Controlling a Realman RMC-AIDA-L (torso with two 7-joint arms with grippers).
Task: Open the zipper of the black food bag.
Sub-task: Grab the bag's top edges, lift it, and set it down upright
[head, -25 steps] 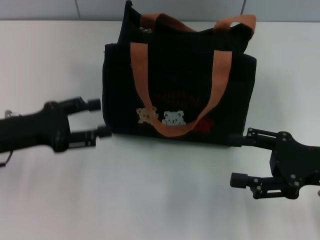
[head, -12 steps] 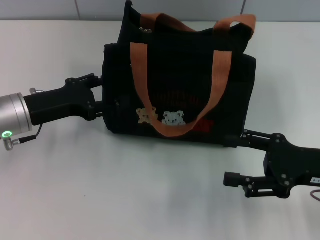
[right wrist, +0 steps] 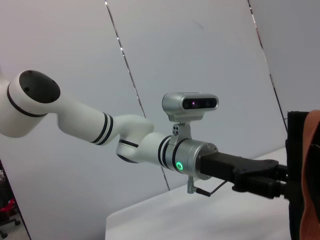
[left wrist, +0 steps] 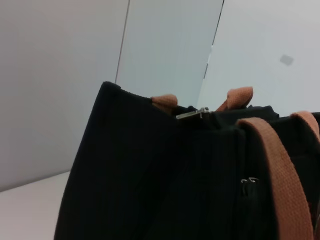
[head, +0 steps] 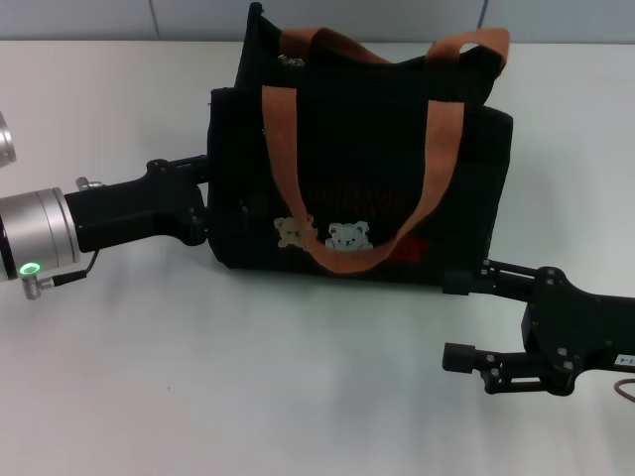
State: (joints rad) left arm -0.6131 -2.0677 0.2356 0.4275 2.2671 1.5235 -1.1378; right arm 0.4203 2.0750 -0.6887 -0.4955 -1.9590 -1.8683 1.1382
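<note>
The black food bag (head: pixel 357 149) stands upright at the middle of the table, its orange-brown handles (head: pixel 437 149) hanging over the front above small bear patches (head: pixel 347 235). The zipper runs along its top edge. Its silvery pull (left wrist: pixel 192 114) shows in the left wrist view and as a glint (head: pixel 288 61) at the back left of the top. My left gripper (head: pixel 203 201) is open, its fingertips against the bag's left end. My right gripper (head: pixel 458 319) stands open by the bag's front right bottom corner, with nothing between its fingers.
White table (head: pixel 278 377) all around, with a wall seam behind the bag. The right wrist view shows my left arm (right wrist: pixel 80 120), its wrist camera (right wrist: pixel 190 102) and the bag's end (right wrist: pixel 297 175). A second small zipper pull (left wrist: pixel 246 182) sits on the bag's side.
My left gripper has moved right and turned, and now meets the bag's left end. The bag has shifted slightly right. My right gripper slid a little left, then stayed.
</note>
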